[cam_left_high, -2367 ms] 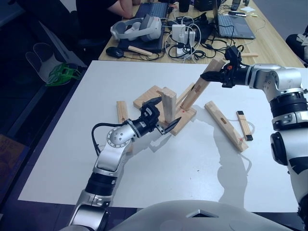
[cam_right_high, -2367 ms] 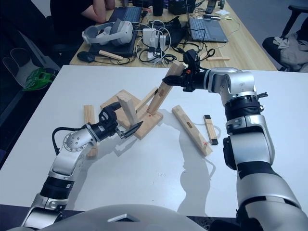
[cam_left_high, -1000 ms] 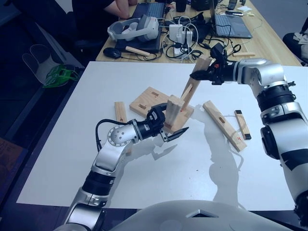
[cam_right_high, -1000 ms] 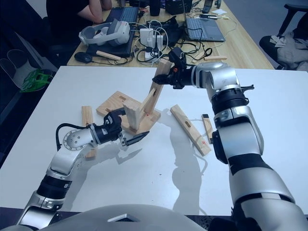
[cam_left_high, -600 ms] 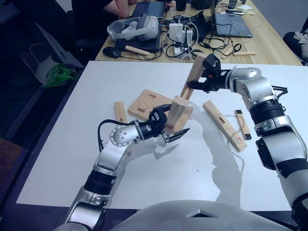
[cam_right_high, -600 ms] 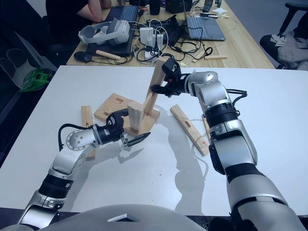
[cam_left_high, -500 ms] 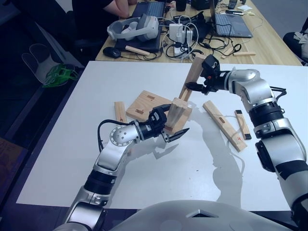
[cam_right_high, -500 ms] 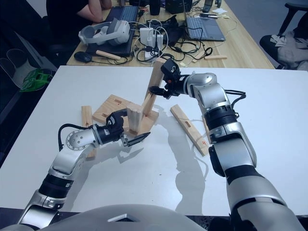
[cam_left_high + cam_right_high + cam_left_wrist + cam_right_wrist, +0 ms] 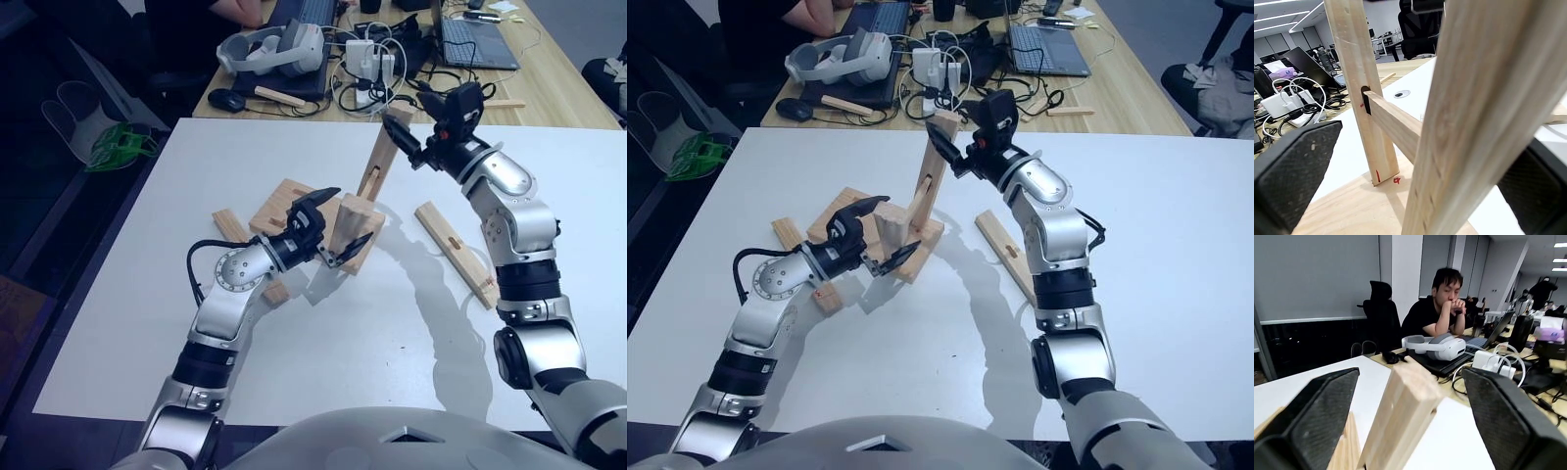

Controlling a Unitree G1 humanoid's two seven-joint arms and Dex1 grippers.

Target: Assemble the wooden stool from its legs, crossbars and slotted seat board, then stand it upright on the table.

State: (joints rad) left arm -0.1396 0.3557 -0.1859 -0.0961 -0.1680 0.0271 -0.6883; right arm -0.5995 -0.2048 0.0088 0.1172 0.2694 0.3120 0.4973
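Left gripper, frame centre: fingers spread, straddling the short leg, which stands on the seat board. Right gripper, upper centre: fingers spread about the top of the tall leg. A crossbar joins both legs.

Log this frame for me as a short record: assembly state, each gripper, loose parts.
assembly: tall leg and short leg stand on the flat seat board, joined by a crossbar
left gripper: open, fingers either side of the short leg
right gripper: open, straddling the tall leg's top
loose: one slotted leg lying on the table, to the robot's right of the board
stool: not yet complete
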